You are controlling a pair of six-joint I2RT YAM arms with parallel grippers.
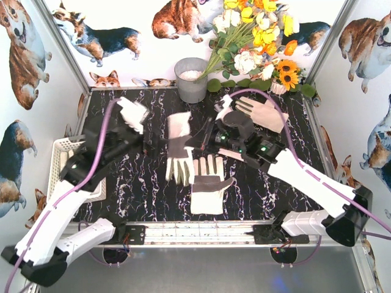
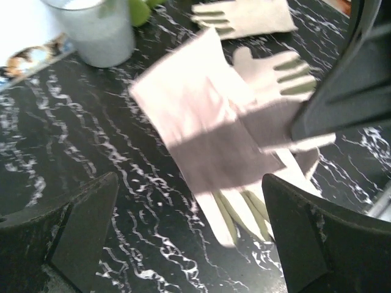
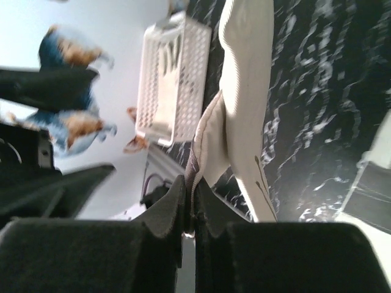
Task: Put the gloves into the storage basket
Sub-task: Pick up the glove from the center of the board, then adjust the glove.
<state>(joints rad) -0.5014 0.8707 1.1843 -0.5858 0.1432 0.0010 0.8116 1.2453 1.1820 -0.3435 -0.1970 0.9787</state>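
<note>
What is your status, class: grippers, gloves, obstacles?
Right gripper shut on raised glove. Left gripper open, empty. Left arm between glove and storage basket.

Left pincer and right pincer black (arms white, cables purple).

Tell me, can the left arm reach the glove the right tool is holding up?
Probably yes. The left tool is open and faces the held glove, which hangs from the shut right tool, with nothing visible between them.
</note>
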